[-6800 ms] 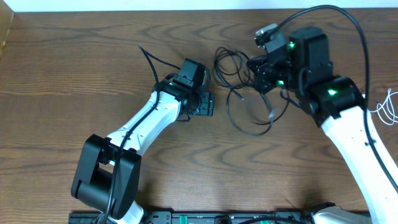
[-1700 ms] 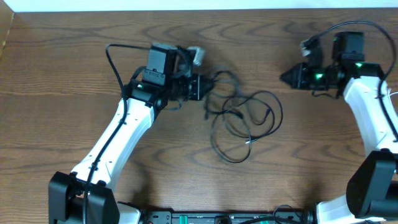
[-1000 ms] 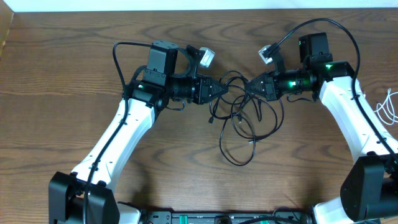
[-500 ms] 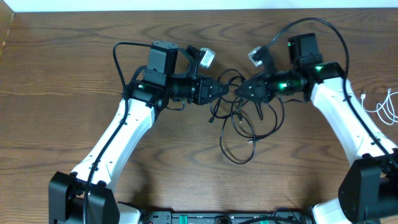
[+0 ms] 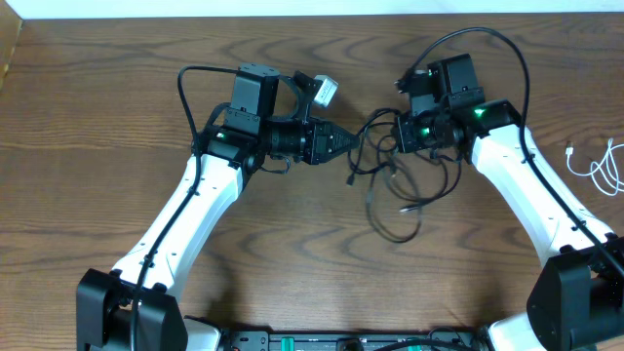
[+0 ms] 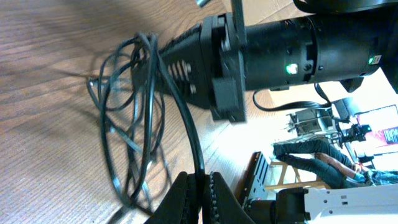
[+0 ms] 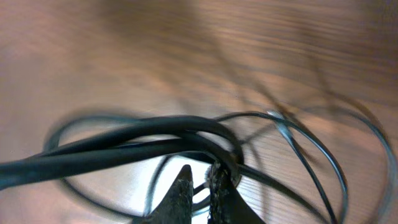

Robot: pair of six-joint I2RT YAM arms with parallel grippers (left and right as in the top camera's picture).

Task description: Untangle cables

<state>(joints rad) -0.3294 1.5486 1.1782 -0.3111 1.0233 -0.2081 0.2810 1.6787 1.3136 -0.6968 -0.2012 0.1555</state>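
Right claw (image 5: 398, 136) drew cables (image 5: 392, 187) rightward; left claw (image 5: 350, 142) pinches them.

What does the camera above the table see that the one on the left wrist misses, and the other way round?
Only overhead: the left arm itself and a white cable lying apart at far right. Only the left wrist: the left claw close up, shut on one black strand, and a bit of the room beyond. Both: the tangled black cables on the wooden table, with the right arm reaching into them.
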